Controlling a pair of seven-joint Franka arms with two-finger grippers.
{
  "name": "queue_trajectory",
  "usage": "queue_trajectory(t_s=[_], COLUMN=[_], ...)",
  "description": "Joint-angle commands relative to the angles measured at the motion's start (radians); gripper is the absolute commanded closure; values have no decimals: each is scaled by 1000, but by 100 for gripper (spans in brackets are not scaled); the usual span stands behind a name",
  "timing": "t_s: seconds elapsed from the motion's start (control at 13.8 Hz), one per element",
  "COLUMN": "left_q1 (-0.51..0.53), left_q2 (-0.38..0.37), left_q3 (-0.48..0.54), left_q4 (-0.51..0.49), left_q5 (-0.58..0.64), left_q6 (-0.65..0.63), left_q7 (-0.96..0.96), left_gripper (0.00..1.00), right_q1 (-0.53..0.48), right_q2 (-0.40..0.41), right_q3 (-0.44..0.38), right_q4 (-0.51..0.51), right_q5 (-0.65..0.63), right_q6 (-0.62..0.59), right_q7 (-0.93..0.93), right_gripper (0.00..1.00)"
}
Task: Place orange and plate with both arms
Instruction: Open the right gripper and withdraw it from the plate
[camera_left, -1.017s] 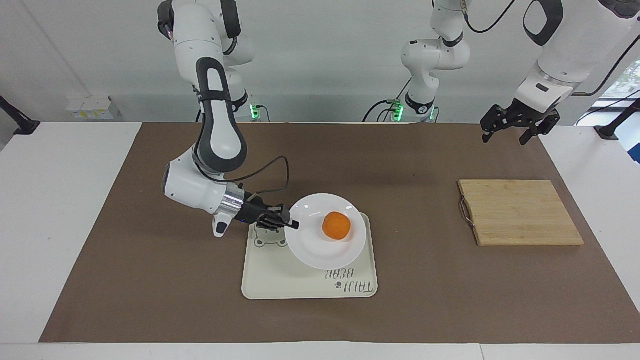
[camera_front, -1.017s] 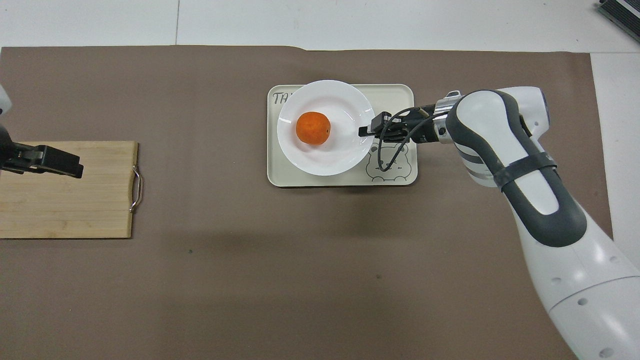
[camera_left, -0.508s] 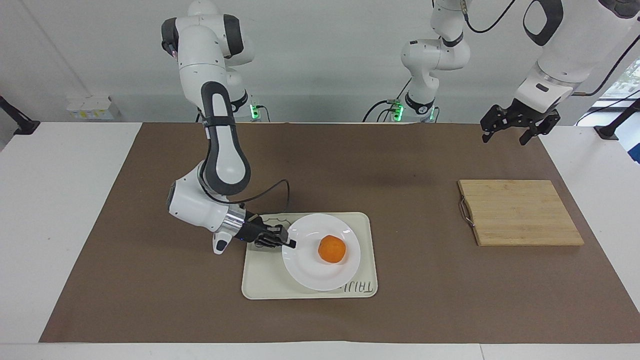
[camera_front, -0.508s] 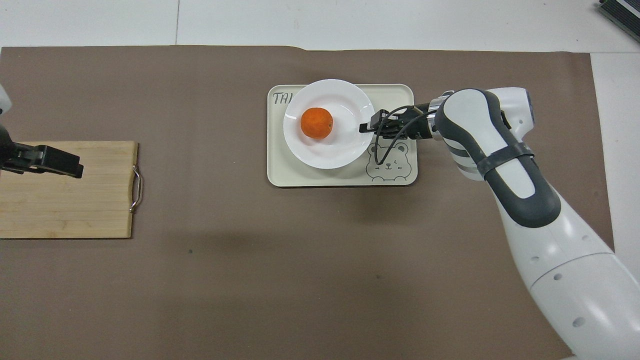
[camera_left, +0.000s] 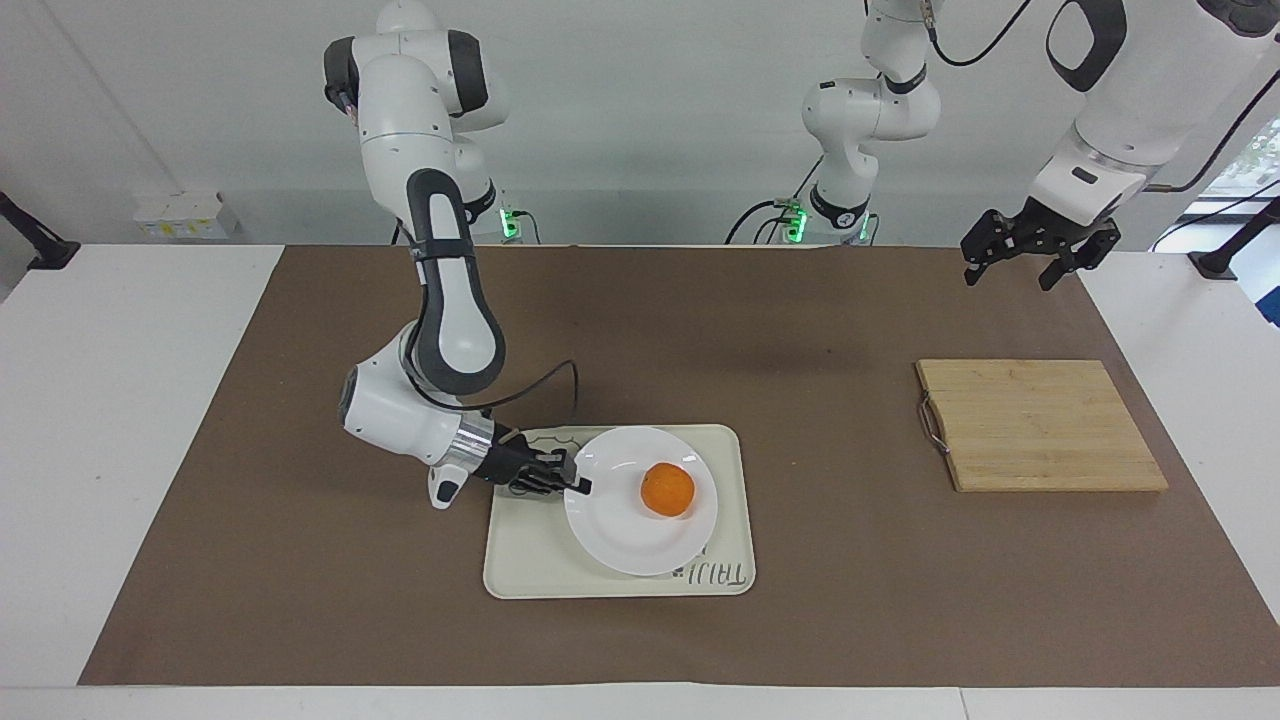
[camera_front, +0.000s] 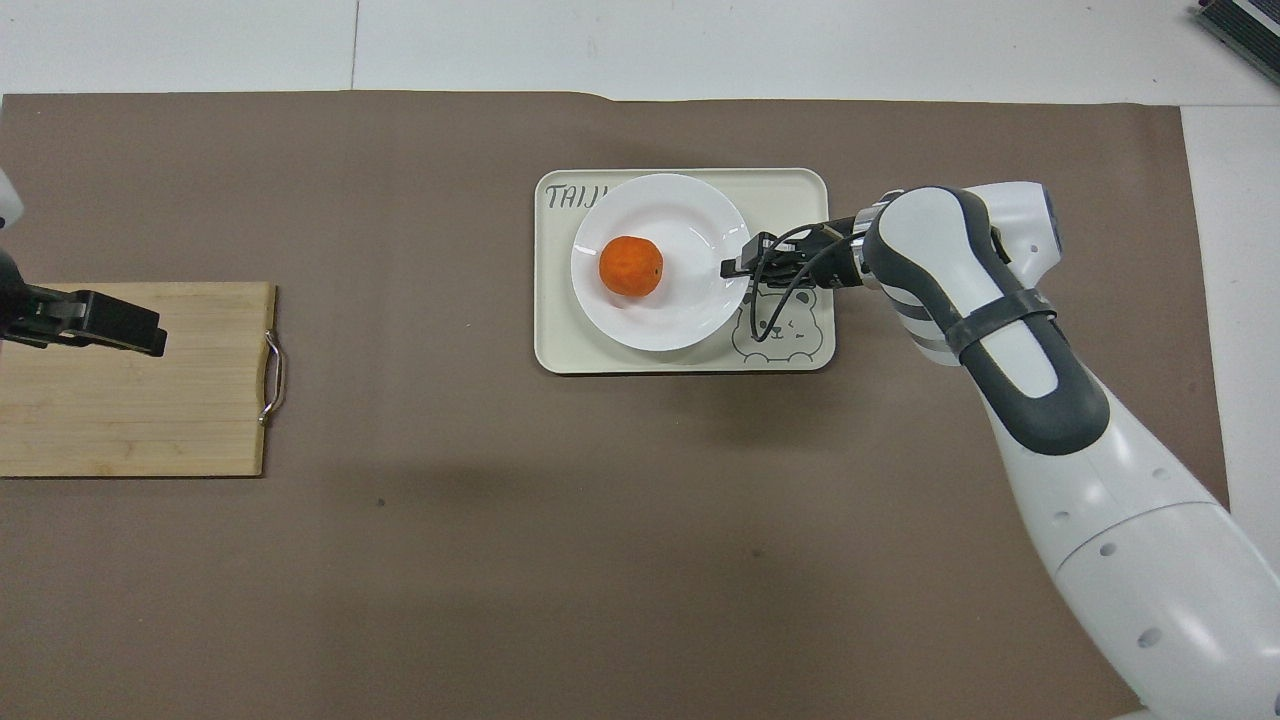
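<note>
Facing view: my right gripper (camera_left: 578, 486) pinches the plate (camera_left: 620, 535) rim; the plate rests on the cream tray (camera_left: 530, 560) with the orange (camera_left: 667, 490) in it. My left gripper (camera_left: 1040, 255) waits, fingers spread.

Overhead: right gripper (camera_front: 728, 268) clamps the plate (camera_front: 680, 320); left gripper (camera_front: 150, 342) is over the cutting board (camera_front: 130, 420).

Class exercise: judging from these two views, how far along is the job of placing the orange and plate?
Done: the orange sits on the plate, which is on the tray. In hand: the right claw is shut on the plate's rim. Left: releasing it. The left claw waits open above the table.
</note>
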Motion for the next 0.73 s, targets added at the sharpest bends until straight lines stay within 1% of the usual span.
queue_trajectory(t_s=[0.0,0.07,0.15,0.29,0.44,0.65], left_q1=[10,10,10,10,10,10], left_q2=[-5,-5,-5,-5,-5,-5], left_q3=[-8,-8,-8,-8,-8,-8], left_q4=[7,9,9,9,9,9], left_q5=[14,14,14,14,14,14], left_q6=[-12,-12,-12,-12,-12,-12], left_q7=[3,3,3,3,3,3], left_gripper=[0,0,0,0,0,0], right_q1=[-7,-7,-8,-10,-1,1], right_q2=[-15,-13,-15,-25,-62,-117], right_q3=[-3,-3,-3,-7,-15,-15], right_q4=[-22,-21,-21,-11,-5,32], right_q5=[-32,-54,-60,-66,-129,-361], right_q6=[-4,-4,4,7,13,19], right_q7=[-14,-12,-12,-8,50,158], right_gripper=[74,29,0,0,0,0])
